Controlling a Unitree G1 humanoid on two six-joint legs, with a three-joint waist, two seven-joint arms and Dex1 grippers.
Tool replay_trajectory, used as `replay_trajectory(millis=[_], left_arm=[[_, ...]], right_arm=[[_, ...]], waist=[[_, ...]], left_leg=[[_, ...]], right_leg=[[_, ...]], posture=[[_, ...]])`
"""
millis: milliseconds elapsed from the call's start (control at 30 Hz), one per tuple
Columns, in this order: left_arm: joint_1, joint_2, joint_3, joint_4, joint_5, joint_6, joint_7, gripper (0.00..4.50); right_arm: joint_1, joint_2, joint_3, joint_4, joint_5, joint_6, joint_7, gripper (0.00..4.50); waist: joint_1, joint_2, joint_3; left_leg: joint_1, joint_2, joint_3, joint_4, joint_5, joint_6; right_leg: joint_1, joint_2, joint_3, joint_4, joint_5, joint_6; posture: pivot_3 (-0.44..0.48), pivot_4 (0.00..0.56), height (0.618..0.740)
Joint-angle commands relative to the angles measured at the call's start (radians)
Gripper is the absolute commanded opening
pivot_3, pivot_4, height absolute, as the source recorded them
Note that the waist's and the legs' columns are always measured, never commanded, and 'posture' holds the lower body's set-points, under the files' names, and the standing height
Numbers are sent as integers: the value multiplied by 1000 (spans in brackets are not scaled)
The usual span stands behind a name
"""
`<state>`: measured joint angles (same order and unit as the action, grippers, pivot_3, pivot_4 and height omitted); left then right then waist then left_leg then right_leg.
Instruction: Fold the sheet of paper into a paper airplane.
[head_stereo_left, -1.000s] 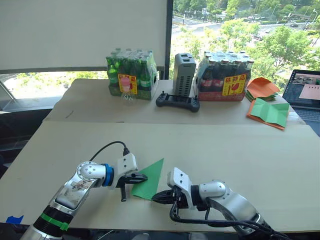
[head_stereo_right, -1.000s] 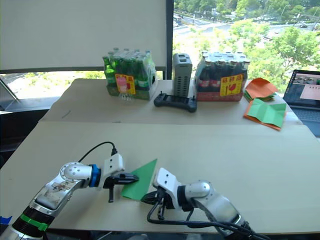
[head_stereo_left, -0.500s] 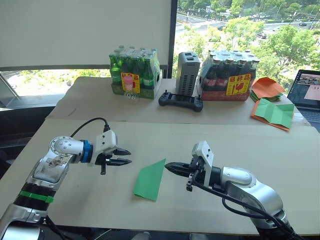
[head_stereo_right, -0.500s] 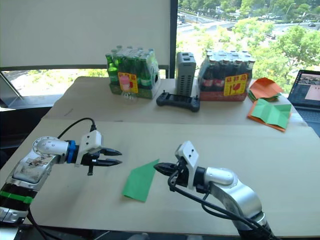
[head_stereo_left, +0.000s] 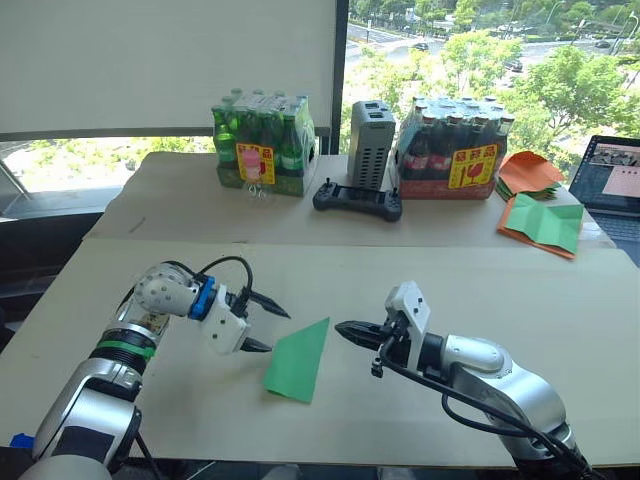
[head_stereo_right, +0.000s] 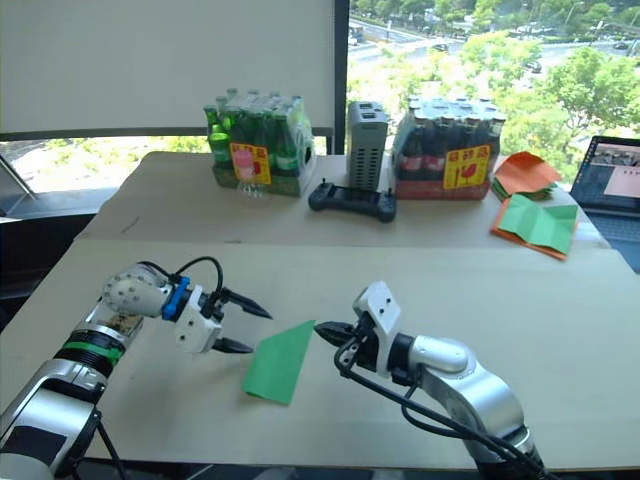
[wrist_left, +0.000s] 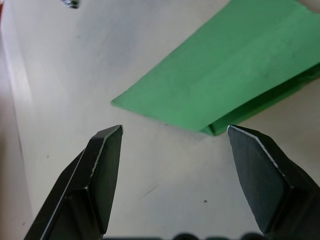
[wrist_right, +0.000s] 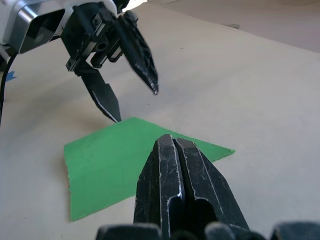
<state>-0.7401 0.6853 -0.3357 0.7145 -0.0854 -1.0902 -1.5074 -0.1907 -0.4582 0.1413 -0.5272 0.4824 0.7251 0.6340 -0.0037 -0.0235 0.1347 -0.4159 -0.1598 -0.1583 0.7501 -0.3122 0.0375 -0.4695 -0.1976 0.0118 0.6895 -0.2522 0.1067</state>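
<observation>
I stand at a pale desk (head_stereo_left: 480, 270) with a second one butted behind it, under a big window with a white blind drawn on the left and green trees outside on the right. Along the far desk, left to right: a pack of green bottles (head_stereo_left: 262, 148), a black controller (head_stereo_left: 357, 200) in front of a grey box (head_stereo_left: 368, 145), a pack of dark bottles (head_stereo_left: 456, 150), then orange sheets (head_stereo_left: 527, 173) and a green sheet on orange paper (head_stereo_left: 541, 224), with a laptop (head_stereo_left: 611, 186) at the edge.

My left claw (head_stereo_left: 262, 322) hangs just left of the paper (head_stereo_left: 298, 361), fingers spread wide apart, the lower tip close to the paper's left edge. The paper lies flat on the near desk between my two claws, a folded narrow wedge whose long axis runs near-to-far, its point aimed away from me and slightly right. My right claw (head_stereo_left: 345, 329) sits just right of that point, fingers pressed together on nothing.
</observation>
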Motion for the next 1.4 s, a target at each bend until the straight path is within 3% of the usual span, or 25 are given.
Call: replay_trajectory(millis=[33,133,467,533,667,767,900,1133,1233,1400], left_arm=[[-27,-19,-13,5,-58,-73,3,3533],[-37,-38,-27,11,-71,-103,16,3533],[-23,1,-83,-8,-75,-119,1,339],[-20,7,-82,-6,-53,-119,18,11],[9,23,-56,-43,32,-39,104,11],[61,44,-15,-191,86,193,204,11],[161,64,37,-579,81,873,297,11],[218,26,-4,-924,127,1480,371,11],[245,1,-28,-993,157,1583,421,788],[257,-3,-3,-1052,141,1671,456,2464]], right_arm=[[-7,8,-22,-32,6,-18,-21,0],[-7,12,-19,-38,11,-15,-32,0],[-2,9,-5,-40,13,-10,-34,0],[-3,11,-7,-37,13,-11,-38,0],[-18,23,-27,-24,7,-17,-60,0],[-30,36,-76,-11,3,-31,-100,0],[-64,61,-134,32,-45,-81,-175,0],[-85,63,-141,76,-112,-147,-207,0],[-84,68,-133,91,-125,-163,-203,0],[-90,69,-126,105,-127,-174,-185,0]], waist=[[-1,0,0],[-1,0,0],[-12,0,0],[-11,0,0],[-12,0,0],[-14,0,0],[-14,0,0],[-14,0,0],[-16,0,0],[-12,0,0]], left_leg=[[0,0,0,0,0,0],[0,-1,0,1,0,0],[0,0,0,1,0,0],[0,-1,0,1,0,0],[0,-1,0,2,0,0],[0,-1,0,2,0,0],[0,-1,0,2,0,0],[0,0,0,2,1,-1],[1,0,1,2,1,-1],[1,0,1,2,2,-3]], right_leg=[[0,0,0,0,0,0],[0,0,0,1,0,1],[-2,1,1,4,0,1],[-2,1,1,4,0,1],[-2,1,1,4,0,1],[-2,1,2,5,0,1],[-3,3,2,8,0,1],[-4,4,2,10,0,1],[-4,4,3,10,0,1],[-4,4,3,10,0,0]], posture=[[0,150,675],[0,150,675],[0,150,675],[0,150,675],[0,150,675],[0,150,675],[0,150,675],[0,150,675],[0,150,675],[0,150,675]])
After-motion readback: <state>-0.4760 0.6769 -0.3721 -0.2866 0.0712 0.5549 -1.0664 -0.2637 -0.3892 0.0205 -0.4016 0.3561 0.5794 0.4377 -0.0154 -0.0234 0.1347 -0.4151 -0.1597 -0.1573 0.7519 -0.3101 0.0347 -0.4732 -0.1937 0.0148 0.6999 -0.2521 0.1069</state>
